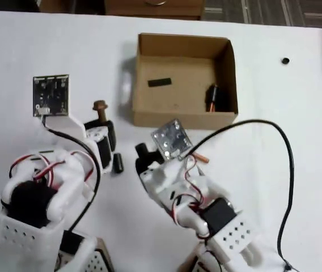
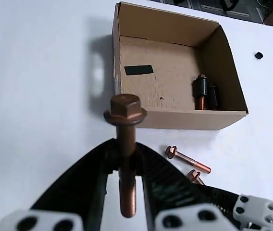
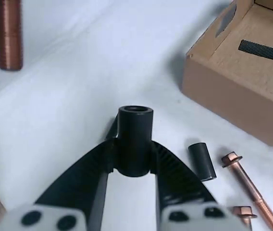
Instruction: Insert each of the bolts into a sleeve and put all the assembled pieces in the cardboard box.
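The left pincer [image 2: 126,161] is clenched on the mid-shank of a copper-coloured flanged hex bolt [image 2: 125,110], head up and threaded end free below. It is stiff metal, probably weighty for its size and slick, so a shank grip seems sound. Just beside it lies a loose short black sleeve [image 1: 117,163]. The right pincer [image 3: 134,161] grasps a black cylindrical sleeve [image 3: 135,127] by its lower wall, bore open upward. It looks rigid, likely light, and apt to twist if squeezed off-centre. Spare copper bolts [image 3: 248,183] lie near. Beyond stands the open brown cardboard box [image 1: 178,120], two pieces inside. The smooth white table [image 1: 36,45] would let round parts roll; room around the box looks ample
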Motion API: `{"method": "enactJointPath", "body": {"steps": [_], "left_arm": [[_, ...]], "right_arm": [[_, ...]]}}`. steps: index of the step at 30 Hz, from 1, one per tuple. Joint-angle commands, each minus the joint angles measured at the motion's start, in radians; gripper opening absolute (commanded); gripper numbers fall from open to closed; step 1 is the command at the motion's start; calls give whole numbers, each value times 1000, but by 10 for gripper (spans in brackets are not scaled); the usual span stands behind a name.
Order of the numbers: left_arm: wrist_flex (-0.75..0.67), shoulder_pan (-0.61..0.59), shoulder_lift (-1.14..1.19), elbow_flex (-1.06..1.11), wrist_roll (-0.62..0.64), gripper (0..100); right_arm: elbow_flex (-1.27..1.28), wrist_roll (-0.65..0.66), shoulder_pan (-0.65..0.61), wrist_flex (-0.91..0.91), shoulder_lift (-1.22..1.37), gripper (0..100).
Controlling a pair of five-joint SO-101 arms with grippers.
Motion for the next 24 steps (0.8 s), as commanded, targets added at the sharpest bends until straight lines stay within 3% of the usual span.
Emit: {"method": "enactJointPath", "body": {"steps": [1,12,24], "left_arm": [[-31,8,32,-13,9,22],[-144,101,78,-5,127,22],[-198,132,169,-4,203,22]], "right_arm": [[43,-2,-5,-24,-133,20],[284,5,-5,19,-547,20],[336,-2,-90,-8,-616,20]]}}
